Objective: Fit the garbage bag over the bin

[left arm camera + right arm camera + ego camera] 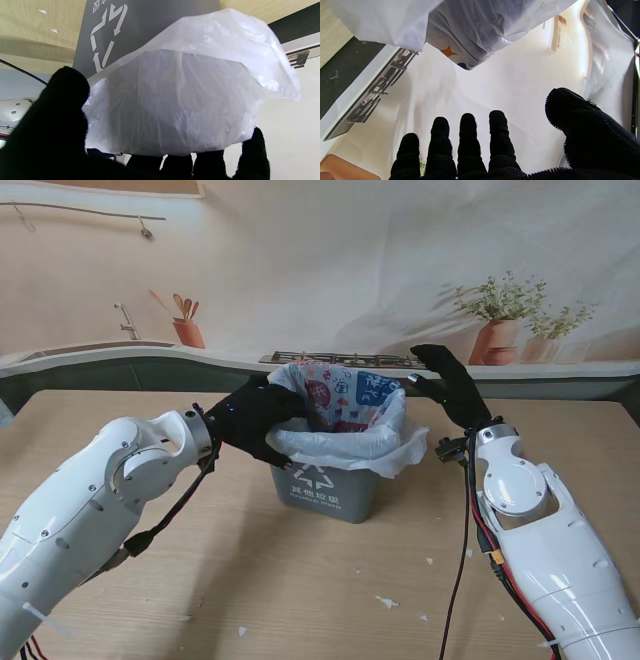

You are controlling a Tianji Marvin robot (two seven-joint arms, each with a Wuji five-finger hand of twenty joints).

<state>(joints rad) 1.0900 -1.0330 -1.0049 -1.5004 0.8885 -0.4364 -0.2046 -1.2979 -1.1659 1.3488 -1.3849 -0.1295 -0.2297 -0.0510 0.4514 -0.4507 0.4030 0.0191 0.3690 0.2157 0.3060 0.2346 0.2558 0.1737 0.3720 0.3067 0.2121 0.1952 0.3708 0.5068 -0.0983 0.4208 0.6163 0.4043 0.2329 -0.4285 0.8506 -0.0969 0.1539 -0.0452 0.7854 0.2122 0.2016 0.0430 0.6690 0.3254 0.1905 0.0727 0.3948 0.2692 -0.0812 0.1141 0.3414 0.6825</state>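
**Left hand open by the bag at the bin's rim**

Centre frame, the grey bin (325,480) stands on the table (300,580), white garbage bag (345,435) folded over its rim. Left hand (255,425) fingers are open at the bag's left edge. Right hand (450,385), fingers apart, holds nothing.

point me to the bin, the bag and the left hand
grey plastic bin with white recycling symbol (325,488): stand view, front wall near the symbol.
translucent white garbage bag (345,444): stand view, folded cuff over the front rim.
black-gloved left hand (255,418): stand view, back of the hand, at the bag's edge.
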